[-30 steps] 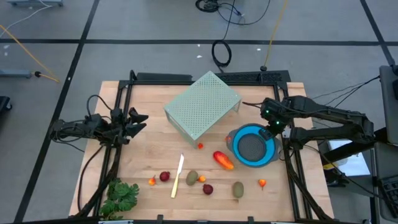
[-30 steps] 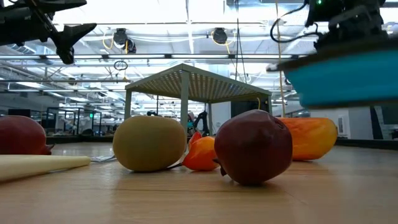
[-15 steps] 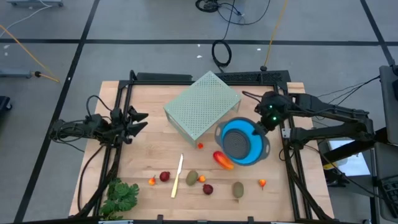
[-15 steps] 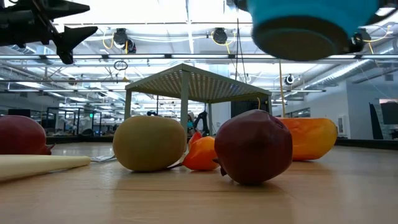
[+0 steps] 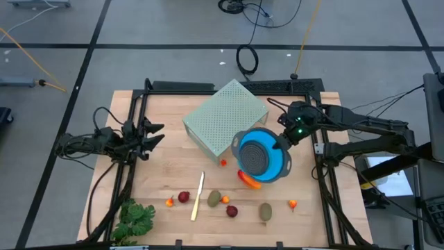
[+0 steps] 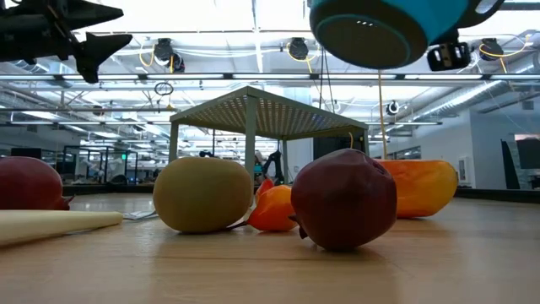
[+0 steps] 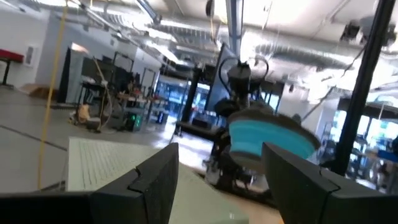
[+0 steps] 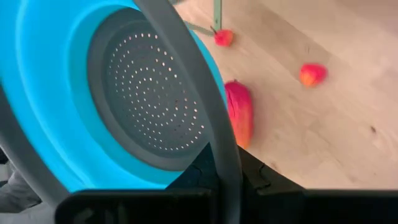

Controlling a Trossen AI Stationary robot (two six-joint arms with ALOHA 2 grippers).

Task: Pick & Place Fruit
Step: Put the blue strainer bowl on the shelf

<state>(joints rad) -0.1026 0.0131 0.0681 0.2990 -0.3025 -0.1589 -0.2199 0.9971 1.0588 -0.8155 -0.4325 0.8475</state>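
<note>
Blue collapsible colander (image 5: 261, 155), clamped at its rim by the right end effector (image 5: 282, 142), hangs over the orange-red oblong fruit (image 5: 249, 180); lowering here risks crushing it. Left end effector (image 5: 154, 135) waits, fingers apart.

This is a large robotics lab or industrial test hall. The wooden table (image 5: 173, 167) sits inside a black metal frame (image 5: 142, 104) on a grey concrete floor marked with dark tape lines (image 5: 90, 55), with loose cables (image 5: 247, 59) trailing across it. Beyond the table, the low view shows exposed ceiling pipes and ducts (image 6: 219, 78), bright strip lights (image 6: 253, 17), and rows of workstations (image 6: 93, 160) receding into an open hall.
</note>
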